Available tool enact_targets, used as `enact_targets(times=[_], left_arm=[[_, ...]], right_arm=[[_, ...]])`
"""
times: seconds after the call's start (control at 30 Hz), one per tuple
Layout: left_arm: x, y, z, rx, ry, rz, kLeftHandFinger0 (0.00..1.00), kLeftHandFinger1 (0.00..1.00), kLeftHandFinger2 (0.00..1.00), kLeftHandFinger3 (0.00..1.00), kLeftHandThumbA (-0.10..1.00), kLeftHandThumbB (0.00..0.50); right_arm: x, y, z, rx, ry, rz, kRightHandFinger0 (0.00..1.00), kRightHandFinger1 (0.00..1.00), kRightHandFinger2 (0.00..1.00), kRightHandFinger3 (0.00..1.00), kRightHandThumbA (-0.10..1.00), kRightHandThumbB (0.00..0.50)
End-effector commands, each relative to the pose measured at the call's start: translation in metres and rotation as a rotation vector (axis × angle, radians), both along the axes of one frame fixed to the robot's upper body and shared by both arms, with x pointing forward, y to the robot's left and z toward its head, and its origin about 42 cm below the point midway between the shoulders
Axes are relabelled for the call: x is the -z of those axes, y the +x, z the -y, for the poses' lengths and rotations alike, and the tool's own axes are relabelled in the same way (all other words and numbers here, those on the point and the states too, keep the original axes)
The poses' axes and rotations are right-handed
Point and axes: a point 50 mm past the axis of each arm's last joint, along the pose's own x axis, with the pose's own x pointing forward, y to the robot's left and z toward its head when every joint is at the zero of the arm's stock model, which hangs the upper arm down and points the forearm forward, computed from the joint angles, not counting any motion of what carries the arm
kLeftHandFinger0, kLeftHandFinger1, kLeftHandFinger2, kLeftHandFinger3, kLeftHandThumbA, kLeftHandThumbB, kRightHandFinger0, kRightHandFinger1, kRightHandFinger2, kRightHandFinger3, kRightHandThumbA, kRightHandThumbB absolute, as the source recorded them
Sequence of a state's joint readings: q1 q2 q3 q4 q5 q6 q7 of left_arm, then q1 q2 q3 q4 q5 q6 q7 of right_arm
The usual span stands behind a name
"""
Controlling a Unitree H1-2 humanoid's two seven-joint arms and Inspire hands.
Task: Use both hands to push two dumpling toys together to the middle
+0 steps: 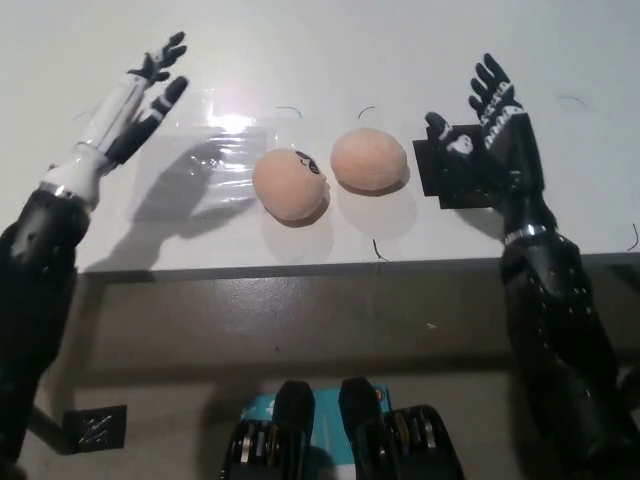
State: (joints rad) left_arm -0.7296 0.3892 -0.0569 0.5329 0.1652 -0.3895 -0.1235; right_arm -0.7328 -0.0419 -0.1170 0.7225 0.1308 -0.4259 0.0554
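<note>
The white left hand (pixel 138 98) is lifted at upper left, fingers spread, holding nothing. The black right hand (pixel 487 118), also spread and empty, blends into a black patch (pixel 460 178) beneath it. Between them, two dumpling toys (pixel 329 172) lie side by side on the white table (pixel 330 50), nearly touching.

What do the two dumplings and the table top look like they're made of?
Left dumpling: probably soft foam or rubbery plastic, matte peach, smooth and rounded, with a small dark printed face. Right dumpling: same matte peach look, no shine. Table: hard, smooth white surface, slightly glossy, since a bright glare spot shows on it; the exact material can't be told.
</note>
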Motion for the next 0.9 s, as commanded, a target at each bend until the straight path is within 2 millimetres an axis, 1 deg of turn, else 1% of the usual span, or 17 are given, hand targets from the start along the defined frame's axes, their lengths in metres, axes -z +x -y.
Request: enact_targets(times=[0.0, 0.07, 0.1, 0.17, 0.2, 0.23, 0.27, 0.33, 0.47, 0.57, 0.63, 0.67, 0.7, 0.73, 0.77, 0.83, 0.87], left_arm=[[-0.017, -0.036, -0.009, 0.063, -0.059, 0.051, 1.0, 1.0, 1.0, 1.0, 1.0, 0.377], [-0.014, -0.052, -0.006, 0.076, -0.071, 0.05, 1.0, 1.0, 1.0, 1.0, 1.0, 0.4], [-0.008, -0.077, -0.001, 0.106, -0.084, 0.075, 1.0, 1.0, 1.0, 1.0, 1.0, 0.393], [-0.005, -0.097, 0.003, 0.141, -0.111, 0.09, 1.0, 1.0, 1.0, 1.0, 1.0, 0.386], [-0.003, -0.112, 0.006, 0.157, -0.132, 0.098, 1.0, 1.0, 1.0, 1.0, 1.0, 0.348], [-0.003, -0.119, 0.007, 0.163, -0.141, 0.104, 1.0, 1.0, 1.0, 1.0, 1.0, 0.316], [0.001, -0.139, 0.01, 0.181, -0.175, 0.12, 1.0, 1.0, 1.0, 1.0, 1.0, 0.298], [0.004, -0.154, 0.009, 0.181, -0.189, 0.127, 1.0, 1.0, 1.0, 1.0, 1.0, 0.294], [0.014, -0.178, 0.005, 0.179, -0.229, 0.108, 1.0, 1.0, 1.0, 1.0, 1.0, 0.28], [0.027, -0.191, -0.001, 0.162, -0.267, 0.078, 1.0, 1.0, 1.0, 1.0, 1.0, 0.248], [0.034, -0.196, -0.006, 0.145, -0.267, 0.058, 1.0, 1.0, 1.0, 1.0, 1.0, 0.254], [0.038, -0.197, -0.008, 0.142, -0.273, 0.043, 1.0, 1.0, 1.0, 1.0, 1.0, 0.24], [0.045, -0.2, -0.012, 0.139, -0.272, 0.017, 1.0, 1.0, 1.0, 1.0, 1.0, 0.263], [0.052, -0.202, -0.015, 0.137, -0.277, -0.011, 1.0, 1.0, 1.0, 1.0, 1.0, 0.263], [0.058, -0.204, -0.017, 0.136, -0.289, -0.036, 1.0, 1.0, 1.0, 1.0, 1.0, 0.226], [0.069, -0.207, -0.021, 0.124, -0.311, -0.095, 1.0, 1.0, 1.0, 1.0, 1.0, 0.276], [0.076, -0.209, -0.024, 0.109, -0.306, -0.122, 1.0, 1.0, 1.0, 1.0, 1.0, 0.288]], right_arm=[[-0.021, -0.025, 0.009, -0.038, -0.003, 0.113, 1.0, 1.0, 1.0, 1.0, 1.0, 0.246], [-0.022, -0.038, 0.01, -0.038, -0.012, 0.145, 1.0, 1.0, 1.0, 1.0, 1.0, 0.239], [-0.024, -0.059, 0.013, -0.038, -0.022, 0.175, 1.0, 1.0, 1.0, 1.0, 1.0, 0.263], [-0.027, -0.077, 0.016, -0.04, -0.03, 0.205, 1.0, 1.0, 1.0, 1.0, 1.0, 0.262], [-0.029, -0.09, 0.018, -0.047, -0.032, 0.23, 1.0, 1.0, 1.0, 1.0, 1.0, 0.269], [-0.03, -0.095, 0.019, -0.053, -0.031, 0.237, 1.0, 1.0, 1.0, 1.0, 1.0, 0.284], [-0.029, -0.114, 0.022, -0.053, -0.04, 0.25, 1.0, 1.0, 1.0, 1.0, 1.0, 0.314], [-0.026, -0.13, 0.026, -0.047, -0.051, 0.257, 1.0, 1.0, 1.0, 1.0, 1.0, 0.305], [-0.02, -0.151, 0.034, -0.044, -0.049, 0.253, 1.0, 1.0, 1.0, 1.0, 1.0, 0.328], [-0.002, -0.167, 0.043, -0.047, -0.045, 0.197, 1.0, 1.0, 1.0, 1.0, 1.0, 0.366], [0.007, -0.172, 0.046, -0.048, -0.042, 0.165, 1.0, 1.0, 1.0, 1.0, 1.0, 0.337], [0.011, -0.173, 0.047, -0.054, -0.04, 0.15, 1.0, 1.0, 1.0, 1.0, 1.0, 0.312], [0.018, -0.175, 0.049, -0.051, -0.046, 0.129, 1.0, 1.0, 1.0, 1.0, 1.0, 0.329], [0.026, -0.177, 0.051, -0.046, -0.05, 0.106, 1.0, 1.0, 1.0, 1.0, 1.0, 0.342], [0.032, -0.179, 0.052, -0.044, -0.055, 0.089, 1.0, 1.0, 1.0, 1.0, 1.0, 0.311], [0.045, -0.182, 0.056, -0.04, -0.056, 0.053, 1.0, 1.0, 1.0, 1.0, 1.0, 0.337], [0.052, -0.184, 0.059, -0.034, -0.058, 0.031, 1.0, 1.0, 1.0, 1.0, 1.0, 0.329]])
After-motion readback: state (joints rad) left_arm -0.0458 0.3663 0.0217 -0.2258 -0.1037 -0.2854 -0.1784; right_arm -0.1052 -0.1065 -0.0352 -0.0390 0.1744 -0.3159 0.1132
